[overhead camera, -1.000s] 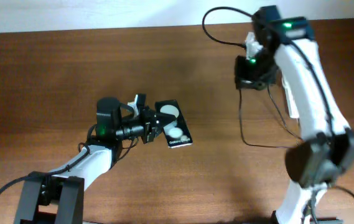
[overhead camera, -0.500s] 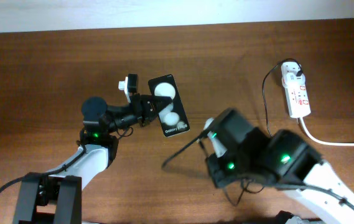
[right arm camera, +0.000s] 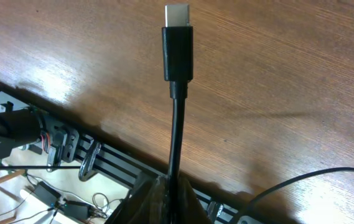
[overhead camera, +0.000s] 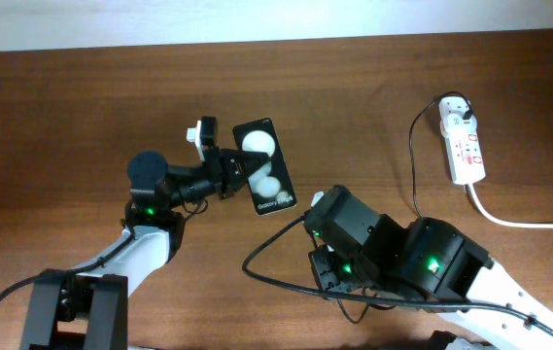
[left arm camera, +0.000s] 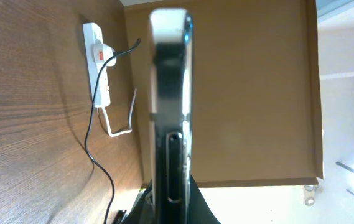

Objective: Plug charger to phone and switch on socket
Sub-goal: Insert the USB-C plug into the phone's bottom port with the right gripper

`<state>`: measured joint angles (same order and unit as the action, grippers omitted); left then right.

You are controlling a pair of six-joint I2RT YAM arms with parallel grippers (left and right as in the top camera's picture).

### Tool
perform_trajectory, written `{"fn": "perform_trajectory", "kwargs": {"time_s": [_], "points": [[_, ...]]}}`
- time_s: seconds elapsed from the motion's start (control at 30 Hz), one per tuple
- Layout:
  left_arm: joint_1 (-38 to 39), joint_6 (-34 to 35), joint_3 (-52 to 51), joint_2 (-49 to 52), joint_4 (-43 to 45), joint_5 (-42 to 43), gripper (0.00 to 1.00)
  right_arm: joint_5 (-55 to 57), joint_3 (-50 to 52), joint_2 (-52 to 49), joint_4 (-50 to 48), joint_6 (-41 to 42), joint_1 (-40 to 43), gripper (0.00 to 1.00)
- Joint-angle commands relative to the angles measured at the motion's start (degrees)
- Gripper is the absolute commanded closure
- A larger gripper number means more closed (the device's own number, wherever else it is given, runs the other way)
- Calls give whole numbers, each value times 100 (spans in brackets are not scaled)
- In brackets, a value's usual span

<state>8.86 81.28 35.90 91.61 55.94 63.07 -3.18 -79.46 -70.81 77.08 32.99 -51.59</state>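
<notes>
Holding phone (overhead camera: 264,165) clamped in L gripper (overhead camera: 233,175), edge left free; pinching charger (right arm camera: 177,56) behind tip in R gripper (right arm camera: 162,190), prob. for mating.

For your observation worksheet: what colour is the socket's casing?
White with red marks; the socket shows best in the overhead view.

- The left arm (overhead camera: 150,233) reaches in from the lower left corner. Its tool (overhead camera: 241,173) grips the phone (overhead camera: 264,165) by the left long edge.
- The phone's glossy black face is turned up to the camera, with white circles on it. There is small white lettering at its lower end.
- The right arm (overhead camera: 402,258), bulky and lit with green lights, lies at the lower right, its front end near the phone's lettered end.
- The socket (overhead camera: 463,144), a white power strip with red marks, lies on the table (overhead camera: 62,117) at the right, well apart from the phone. Its thick white cord (overhead camera: 529,223) runs off the right edge.
- The charger (overhead camera: 413,165) has its white adapter (overhead camera: 455,107) at the strip's far end. Its thin black cable drops toward the right arm and passes out of sight behind it.
</notes>
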Motion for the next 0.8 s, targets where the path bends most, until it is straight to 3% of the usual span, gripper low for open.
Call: {"fn": "perform_trajectory", "kwargs": {"time_s": [0.0,0.13,0.27,0.77], "points": [[-15,28,81,-28,63,-92,100,540,17,59,-22,48,-31,96],[-15,35,81,-28,61,-579,100,-157,17,11,-210,-195,-59,96],[-15,636,81,-28,63,-754,100,-197,17,-562,-601,-772,-133,96],[-15,605,81,-28,63,-328,100,428,17,-870,-872,-354,-127,96]]}}
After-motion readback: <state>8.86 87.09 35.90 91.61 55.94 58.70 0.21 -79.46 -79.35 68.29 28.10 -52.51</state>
